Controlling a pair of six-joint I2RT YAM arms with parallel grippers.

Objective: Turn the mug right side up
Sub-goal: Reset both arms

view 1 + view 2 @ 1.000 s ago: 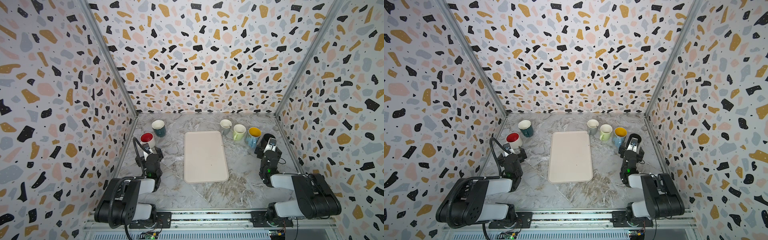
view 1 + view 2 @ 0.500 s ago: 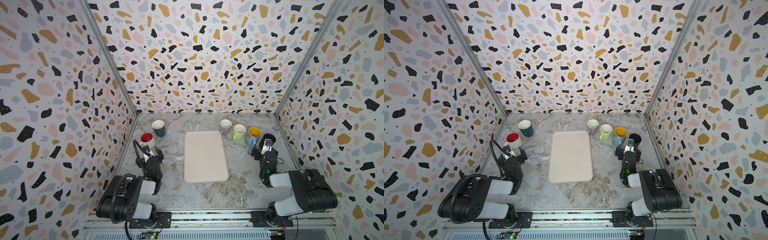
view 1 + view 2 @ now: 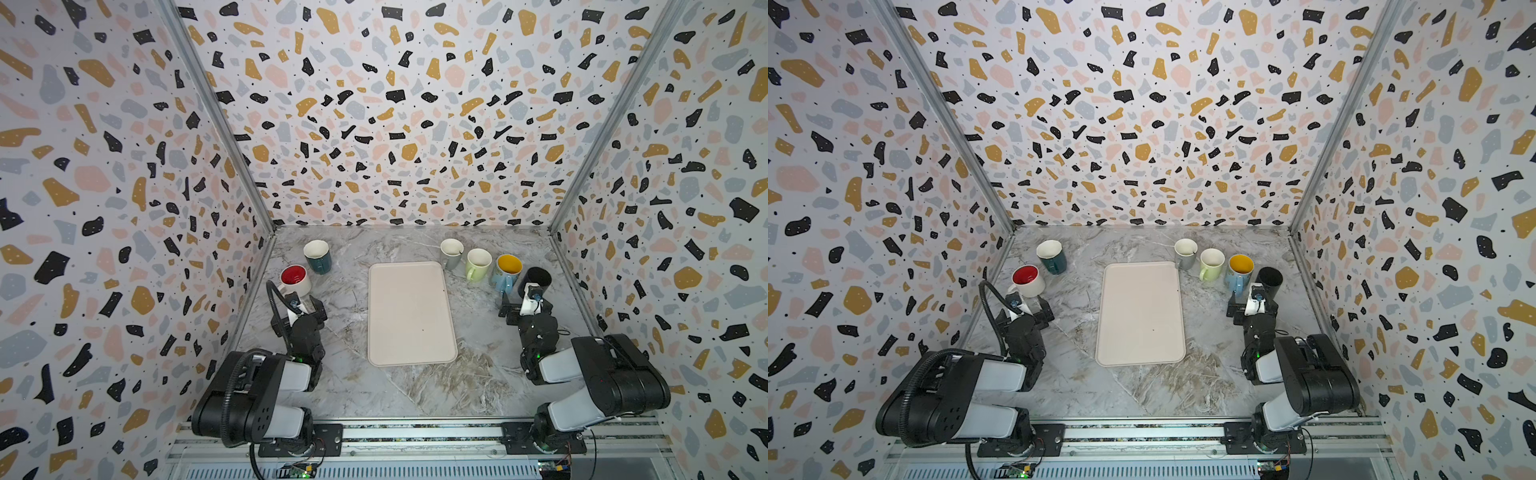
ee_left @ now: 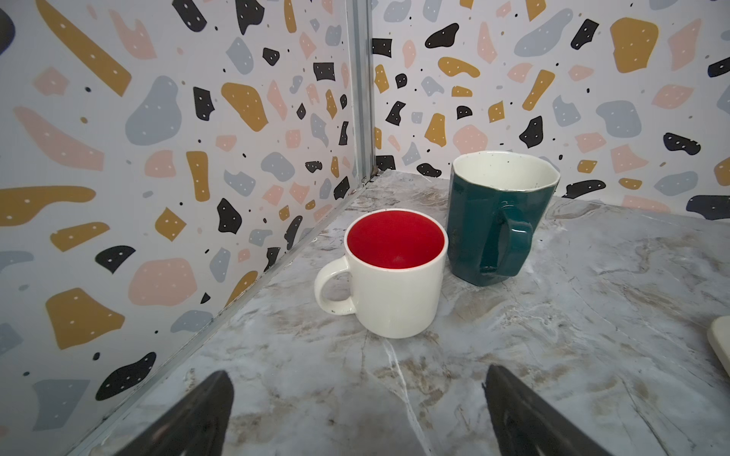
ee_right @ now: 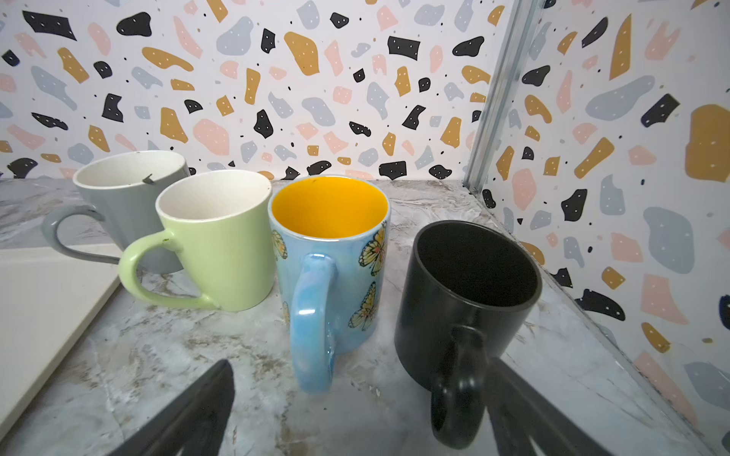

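Observation:
The black mug [image 3: 536,277] [image 3: 1270,277] [image 5: 470,284] stands upright, mouth up, near the right wall. My right gripper [image 3: 524,291] [image 5: 359,367] is open just in front of it, and the mug's handle sits inside the gap, close to one finger. No mug in view is upside down. My left gripper [image 3: 309,301] [image 4: 355,371] is open and empty, a short way in front of a white mug with a red inside [image 3: 295,278] [image 4: 395,276].
A teal mug [image 3: 318,255] [image 4: 497,221] stands behind the white one. Grey [image 3: 451,252], green [image 3: 478,262] and blue butterfly [image 3: 507,270] [image 5: 332,252] mugs line up left of the black mug. A cream tray [image 3: 409,311] lies in the middle. Walls close in on both sides.
My right gripper has opened the last bit and its arm has shifted slightly. The left arm has barely moved. The mugs stand where they were.

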